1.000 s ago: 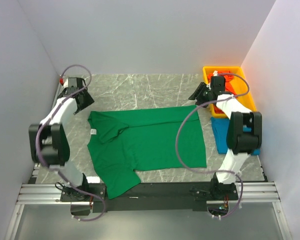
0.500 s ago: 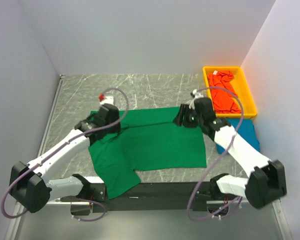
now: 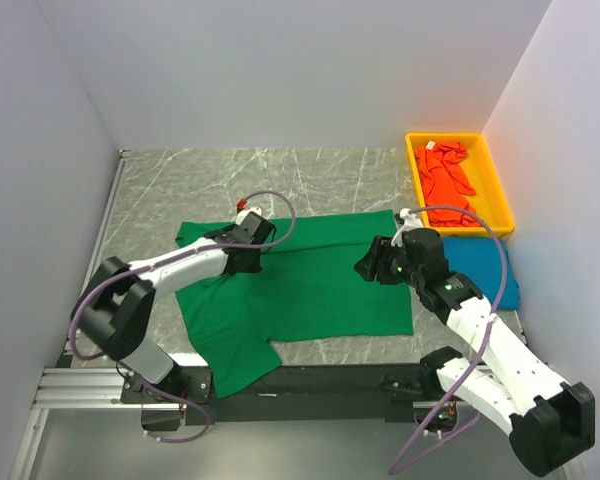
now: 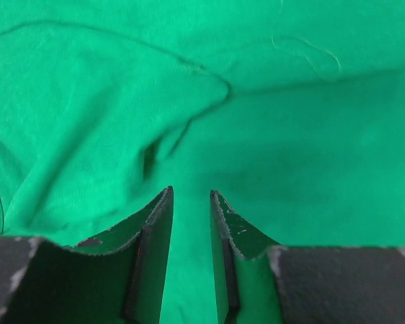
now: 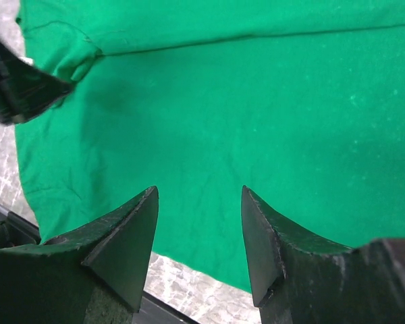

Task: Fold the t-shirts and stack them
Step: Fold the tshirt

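- Left gripper (image 3: 258, 243): swung in from the far left corner since 1 second ago, now low over the green t-shirt (image 3: 310, 285) near its folded-in sleeve.
- Right gripper (image 3: 370, 263): brought across from the yellow bin (image 3: 445, 137), now above the shirt's right half.
- Left jaws: narrowed to a slim gap, nothing between them; contact with the cloth impossible to tell.
- Right jaws: spread wide, holding nothing.
- Green t-shirt: spread flat on the marble table (image 3: 280, 180), 1 sleeve hanging over the near edge.
- Blue t-shirt (image 3: 483, 272): lying just right of the green one.
- Orange-red t-shirt (image 3: 448, 188): crumpled inside the bin.
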Robot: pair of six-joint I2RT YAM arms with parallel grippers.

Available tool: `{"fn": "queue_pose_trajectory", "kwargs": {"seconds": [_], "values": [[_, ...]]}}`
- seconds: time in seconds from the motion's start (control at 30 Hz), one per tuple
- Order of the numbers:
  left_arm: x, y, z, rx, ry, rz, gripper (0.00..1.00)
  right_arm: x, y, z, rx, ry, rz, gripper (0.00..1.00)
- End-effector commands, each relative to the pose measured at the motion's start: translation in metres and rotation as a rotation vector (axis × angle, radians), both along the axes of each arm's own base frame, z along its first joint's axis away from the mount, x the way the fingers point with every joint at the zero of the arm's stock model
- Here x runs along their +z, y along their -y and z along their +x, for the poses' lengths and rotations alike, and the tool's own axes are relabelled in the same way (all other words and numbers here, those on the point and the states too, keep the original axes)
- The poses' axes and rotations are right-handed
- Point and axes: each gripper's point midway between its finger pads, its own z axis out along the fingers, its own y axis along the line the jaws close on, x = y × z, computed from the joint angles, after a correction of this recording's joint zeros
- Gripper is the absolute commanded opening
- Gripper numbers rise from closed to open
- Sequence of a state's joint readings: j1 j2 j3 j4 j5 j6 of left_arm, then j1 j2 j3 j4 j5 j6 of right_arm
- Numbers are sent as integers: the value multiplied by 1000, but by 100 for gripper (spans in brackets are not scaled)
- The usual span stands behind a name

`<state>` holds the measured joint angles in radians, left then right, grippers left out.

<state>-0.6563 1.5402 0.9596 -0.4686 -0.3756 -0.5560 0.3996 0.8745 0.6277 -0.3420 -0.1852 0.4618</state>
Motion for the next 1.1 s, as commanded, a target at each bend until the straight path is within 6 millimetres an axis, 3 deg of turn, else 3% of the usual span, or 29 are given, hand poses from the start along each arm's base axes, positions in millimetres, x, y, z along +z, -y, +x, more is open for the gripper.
{"fn": "queue_pose_trajectory", "kwargs": {"seconds": [0.0,0.43,0.83,1.07], "values": [[10,4,26,22,77,34,34,5,1,-3,6,31,7,59],[-13,-4,40,41,52,96,35,-3,-2,-6,19,24,19,59],[-22,-13,46,58,38,151,32,-4,-2,-6,10,27,31,59],[-29,-12,44,51,16,152,24,-5,-1,-7,4,28,33,59]]}}
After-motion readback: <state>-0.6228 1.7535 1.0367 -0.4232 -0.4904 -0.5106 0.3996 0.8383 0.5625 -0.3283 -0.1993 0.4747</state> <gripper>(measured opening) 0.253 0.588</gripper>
